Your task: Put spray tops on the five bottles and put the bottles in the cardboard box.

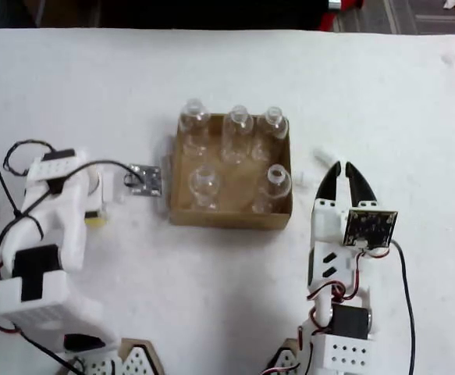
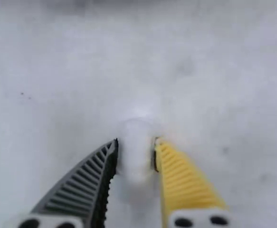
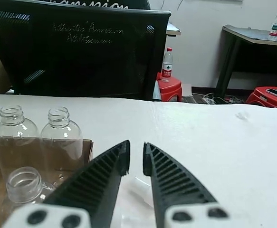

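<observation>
A cardboard box [image 1: 231, 212] sits mid-table with several clear, topless bottles [image 1: 238, 129] standing in it. At the table's left, my left gripper [image 2: 135, 145] points down at the cloth. Its grey and yellow fingers are shut on a white spray top [image 2: 136, 156]. Just right of the box, my right gripper [image 1: 344, 168] has its black fingers a small gap apart and holds nothing. A second white spray top [image 1: 321, 156] lies on the cloth just past its tips. The right wrist view has that gripper [image 3: 136, 154] over the spray top [image 3: 143, 187], with bottles [image 3: 60, 135] beside it.
The left arm [image 1: 55, 219] and its black cables [image 1: 24, 152] take up the left of the table. A small camera board [image 1: 146, 181] hangs close to the box's left wall. White cloth stretches beyond and to the right of the box. A black chair [image 3: 81, 47] stands behind the table.
</observation>
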Robot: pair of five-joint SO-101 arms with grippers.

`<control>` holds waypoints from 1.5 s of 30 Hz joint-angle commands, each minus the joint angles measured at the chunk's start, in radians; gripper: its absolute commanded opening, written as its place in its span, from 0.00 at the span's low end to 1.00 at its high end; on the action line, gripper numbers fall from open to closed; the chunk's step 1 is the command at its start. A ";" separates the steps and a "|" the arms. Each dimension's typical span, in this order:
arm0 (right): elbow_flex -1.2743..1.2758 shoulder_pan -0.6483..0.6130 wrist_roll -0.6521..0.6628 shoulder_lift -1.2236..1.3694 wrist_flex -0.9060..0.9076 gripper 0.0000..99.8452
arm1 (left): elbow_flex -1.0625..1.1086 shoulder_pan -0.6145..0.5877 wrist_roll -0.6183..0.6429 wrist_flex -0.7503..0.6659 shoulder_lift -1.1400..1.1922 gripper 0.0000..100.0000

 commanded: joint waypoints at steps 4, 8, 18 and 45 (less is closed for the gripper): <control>0.009 -0.004 0.014 0.002 0.004 0.04 | -0.334 0.048 0.288 0.273 -0.091 0.03; 0.009 -0.002 0.014 0.002 0.004 0.04 | -0.460 0.050 0.489 0.379 -0.143 0.03; 0.009 -0.004 0.014 0.002 0.005 0.04 | -0.623 0.200 1.013 0.560 -0.378 0.03; 0.009 -0.007 0.014 0.004 0.007 0.04 | 0.058 0.383 1.741 -0.451 -1.112 0.02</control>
